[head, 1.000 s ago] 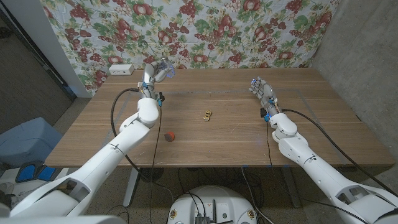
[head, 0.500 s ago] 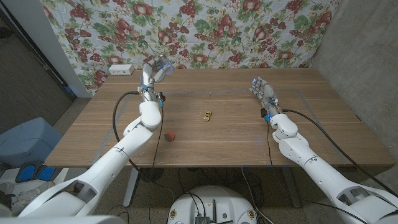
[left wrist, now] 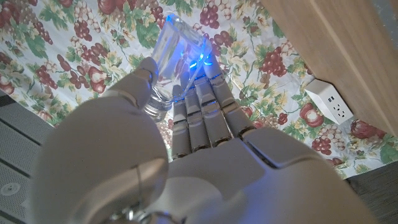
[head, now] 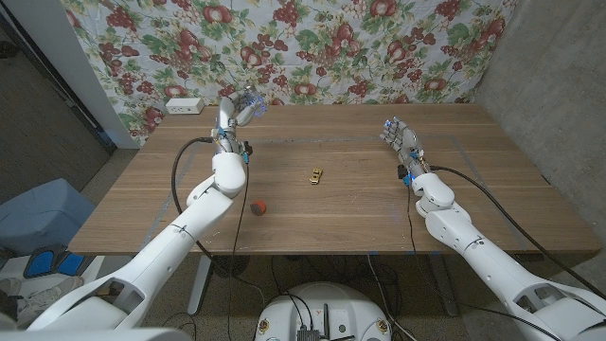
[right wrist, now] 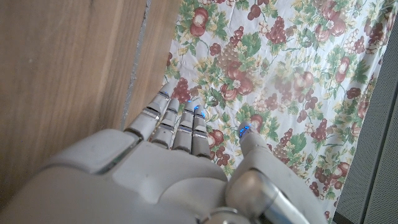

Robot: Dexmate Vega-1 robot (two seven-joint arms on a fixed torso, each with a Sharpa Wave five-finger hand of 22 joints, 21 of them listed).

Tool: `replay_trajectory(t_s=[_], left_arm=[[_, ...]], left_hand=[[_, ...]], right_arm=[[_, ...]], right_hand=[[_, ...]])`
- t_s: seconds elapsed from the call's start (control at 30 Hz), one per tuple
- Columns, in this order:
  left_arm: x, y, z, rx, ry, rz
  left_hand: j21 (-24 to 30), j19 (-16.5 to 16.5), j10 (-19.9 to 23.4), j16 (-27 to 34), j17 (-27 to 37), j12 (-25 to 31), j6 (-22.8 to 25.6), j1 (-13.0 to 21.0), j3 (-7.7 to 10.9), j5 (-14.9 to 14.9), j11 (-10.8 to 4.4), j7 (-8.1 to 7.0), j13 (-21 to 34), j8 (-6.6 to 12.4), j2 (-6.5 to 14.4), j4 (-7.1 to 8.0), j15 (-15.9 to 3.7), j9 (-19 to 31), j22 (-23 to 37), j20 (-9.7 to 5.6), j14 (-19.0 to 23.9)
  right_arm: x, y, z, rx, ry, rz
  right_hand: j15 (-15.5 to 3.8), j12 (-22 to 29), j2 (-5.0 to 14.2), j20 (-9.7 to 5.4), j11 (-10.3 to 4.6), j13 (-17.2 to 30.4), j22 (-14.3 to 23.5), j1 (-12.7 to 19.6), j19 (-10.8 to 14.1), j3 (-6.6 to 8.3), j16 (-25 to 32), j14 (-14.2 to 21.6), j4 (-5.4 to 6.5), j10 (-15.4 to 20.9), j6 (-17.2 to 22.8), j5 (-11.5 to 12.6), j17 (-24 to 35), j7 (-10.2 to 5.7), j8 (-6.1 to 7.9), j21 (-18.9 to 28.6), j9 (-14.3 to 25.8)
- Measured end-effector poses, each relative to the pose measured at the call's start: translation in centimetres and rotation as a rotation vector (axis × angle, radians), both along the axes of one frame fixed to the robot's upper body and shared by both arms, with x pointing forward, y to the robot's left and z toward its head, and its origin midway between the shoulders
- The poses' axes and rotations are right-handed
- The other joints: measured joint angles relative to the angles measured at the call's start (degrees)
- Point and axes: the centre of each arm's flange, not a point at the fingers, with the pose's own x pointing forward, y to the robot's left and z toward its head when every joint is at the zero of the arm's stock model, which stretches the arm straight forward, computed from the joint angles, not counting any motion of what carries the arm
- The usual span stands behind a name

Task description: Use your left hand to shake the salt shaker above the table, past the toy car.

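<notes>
Nearest on the desk [head: 360, 213] a small red ball [head: 257, 206] is lying, and beyond it the toy car [head: 314, 174] is sitting mid-desk. Farther back, the left robot hand [head: 230, 113] is gripping the salt shaker [head: 252, 102] in the air over the far left edge, fingers wrapping its clear body. It looks like glass: light, stiff, slippery, breakable, so gripping around the middle suits it best. The right robot hand [head: 399, 135] is standing empty, fingers spread.

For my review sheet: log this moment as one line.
left hand: holds salt shaker raised at table's far left | right hand: open, idle | toy car: mid-table | red ball: near left arm
</notes>
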Motion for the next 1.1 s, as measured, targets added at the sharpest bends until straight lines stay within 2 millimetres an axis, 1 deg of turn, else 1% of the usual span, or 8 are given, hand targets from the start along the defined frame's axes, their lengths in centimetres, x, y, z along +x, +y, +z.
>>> replay_trajectory(t_s=[0.03,0.07,0.3,0.33,0.6,1.0,1.03,1.1], left_arm=[[-0.4,-0.1,0.4,0.004,-0.011,-0.004],[1.5,0.3,-1.0,0.021,0.138,0.025],[0.6,-0.1,0.8,0.063,0.17,0.022],[1.7,0.3,-0.3,0.071,0.28,0.04],[2.4,0.4,-0.3,0.111,0.44,0.05],[1.3,0.0,2.1,0.166,0.398,0.057],[2.7,0.4,-0.3,0.16,0.571,0.043],[2.6,0.4,-0.1,0.166,0.567,0.046]], left_hand=[[0.0,0.0,0.0,0.0,0.0,0.0,0.0,0.0,0.0,0.0,0.0,0.0,0.0,0.0,0.0,0.0,0.0,0.0,0.01,0.0,0.0],[0.0,0.0,0.01,0.0,0.0,0.0,0.0,-0.07,0.0,-0.01,0.01,0.0,0.01,0.01,0.07,0.0,0.0,0.0,0.01,0.0,0.0],[0.45,-0.1,0.03,0.0,-0.01,-0.02,0.01,-0.07,0.0,-0.16,0.03,-0.01,0.0,0.22,0.07,0.0,0.0,-0.03,0.04,0.1,0.0],[0.45,-0.1,0.04,0.0,-0.01,-0.04,0.01,-0.07,0.0,-0.12,0.03,-0.01,0.01,0.22,0.07,0.0,0.0,-0.03,0.04,0.1,0.0],[0.45,-0.17,0.05,0.0,-0.03,-0.11,0.01,-0.13,0.0,0.06,0.03,-0.01,0.0,0.22,0.13,0.0,0.0,-0.02,0.03,0.17,0.0],[0.44,-0.2,0.13,-0.23,-0.24,-0.32,0.01,-0.13,0.0,0.05,-0.04,-0.01,-0.03,0.18,0.13,0.0,0.0,0.01,0.01,0.19,0.01],[0.44,-0.2,0.14,-0.23,-0.24,-0.33,0.01,-0.13,0.0,0.05,-0.04,-0.01,-0.03,0.18,0.13,0.0,-0.01,0.01,0.01,0.19,0.01],[0.44,-0.2,0.14,-0.23,-0.26,-0.44,0.01,-0.13,0.0,0.05,-0.04,-0.01,-0.04,0.12,0.13,0.0,-0.01,0.01,0.0,0.2,0.01]], right_arm=[[0.0,0.0,0.0,0.0,0.0,0.0],[-0.2,-0.1,0.0,-0.001,-0.002,0.0],[-0.3,-0.1,0.0,-0.001,-0.003,0.001],[-0.3,-0.2,-0.1,-0.003,-0.004,0.001],[-0.5,-0.1,-0.1,-0.004,-0.007,0.003],[-0.5,-0.2,-0.1,-0.001,-0.004,-0.006],[-0.7,0.0,-0.1,-0.002,-0.008,0.0],[-0.7,0.0,-0.1,-0.002,-0.007,-0.002]], right_hand=[[0.0,0.0,0.0,0.0,0.0,0.0,0.0,0.0,0.0,0.0,0.0,0.0,0.0,0.0,0.0,0.0,0.0,0.0,0.0,0.0,0.0],[0.0,0.0,0.0,0.0,0.0,0.0,0.0,0.0,0.0,0.0,0.0,0.0,0.0,0.0,0.0,0.0,0.0,0.0,0.0,0.0,0.0],[0.0,0.0,0.0,0.0,0.0,0.0,0.0,0.0,0.0,0.0,0.0,0.0,0.0,0.0,0.0,0.0,0.0,0.0,0.0,0.0,0.0],[0.0,0.0,0.0,0.0,0.0,0.0,0.0,0.0,0.0,0.0,0.0,0.0,0.0,0.0,0.0,0.0,0.0,0.0,0.0,0.0,0.0],[0.0,0.0,0.0,0.0,0.0,0.0,0.0,0.0,0.0,0.0,0.0,0.0,0.0,0.0,0.0,0.0,0.29,0.0,0.0,0.0,0.0],[-0.32,0.0,0.0,0.0,0.0,0.0,0.0,0.0,0.0,0.0,0.0,0.32,0.0,0.0,0.0,0.0,0.29,0.0,0.0,0.0,0.0],[-0.32,0.0,0.0,0.0,0.0,0.0,0.0,0.0,0.0,0.0,0.0,0.32,0.0,0.0,0.0,0.0,0.29,0.0,0.0,0.0,0.0],[-0.32,0.0,0.0,0.0,0.0,0.0,0.0,0.0,0.0,0.0,0.0,0.32,0.0,0.0,0.0,0.0,0.29,0.0,0.0,0.0,0.0]])
